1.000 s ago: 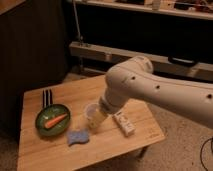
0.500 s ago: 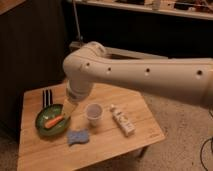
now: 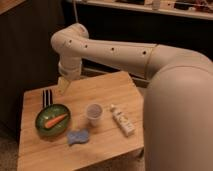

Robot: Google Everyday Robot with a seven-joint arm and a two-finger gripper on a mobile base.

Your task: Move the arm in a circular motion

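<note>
1. We see the arm (image 3: 115,50), glossy white with small dark holes along it. It reaches in from the right foreground, where its thick segment fills the frame, and bends down at a rounded joint on the upper left.
2. The gripper (image 3: 63,84) is the small pale yellowish tip below that joint. It hangs over the back left part of the wooden table (image 3: 107,89), just beside the black pan handle.
3. We cannot tell whether the gripper is released or clenched, and we see nothing in its grasp.
4. On the left of the table sits a green pan (image 3: 41,116) with a carrot (image 3: 55,120) lying in it, its handle pointing back.
5. A clear plastic cup (image 3: 93,113) stands upright near the middle.
6. A blue sponge (image 3: 77,137) lies in front, between pan and cup.
7. A white bottle (image 3: 122,120) lies on its side, right of the cup.
</note>
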